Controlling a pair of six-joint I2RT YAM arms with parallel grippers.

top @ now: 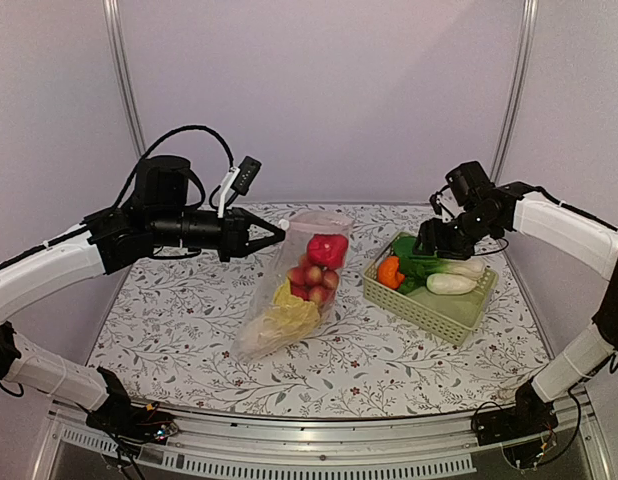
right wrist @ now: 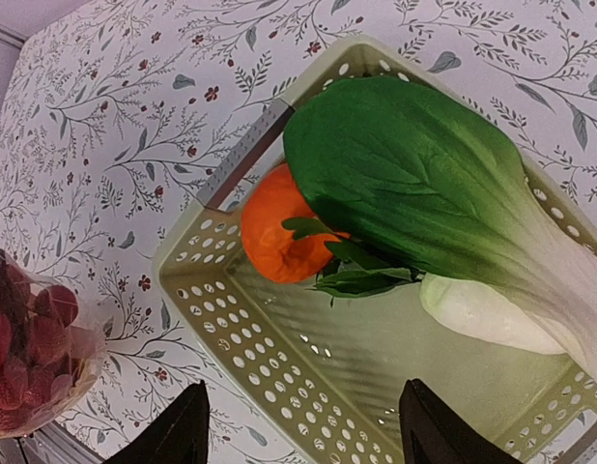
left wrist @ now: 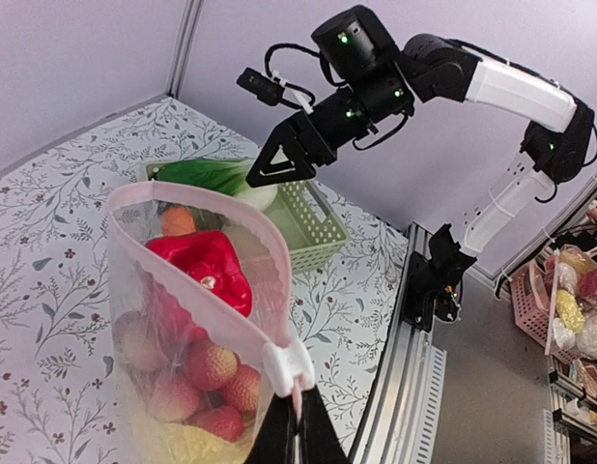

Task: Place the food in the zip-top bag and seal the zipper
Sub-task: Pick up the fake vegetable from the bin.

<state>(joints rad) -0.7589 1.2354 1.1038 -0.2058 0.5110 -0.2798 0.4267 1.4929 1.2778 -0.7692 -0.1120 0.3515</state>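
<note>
Top view: left gripper [top: 274,233] was clamped on the mouth corner of the zip-top bag [top: 251,338], mid-table. It held 1 red fruit [top: 327,250], small red-pink fruits [top: 311,280] and napa cabbage [top: 294,318].
Left wrist: zipper [left wrist: 276,266] gaped, unsealed.
Right wrist: right gripper [right wrist: 308,440], fingers apart and empty, hung over the basket [right wrist: 212,319]. Orange [right wrist: 274,237] and bok choy [right wrist: 414,164] judged still unbagged.

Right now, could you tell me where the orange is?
In the top view the orange sits right of centre, in the left end of the pale green basket, against the leafy green vegetable.
</note>
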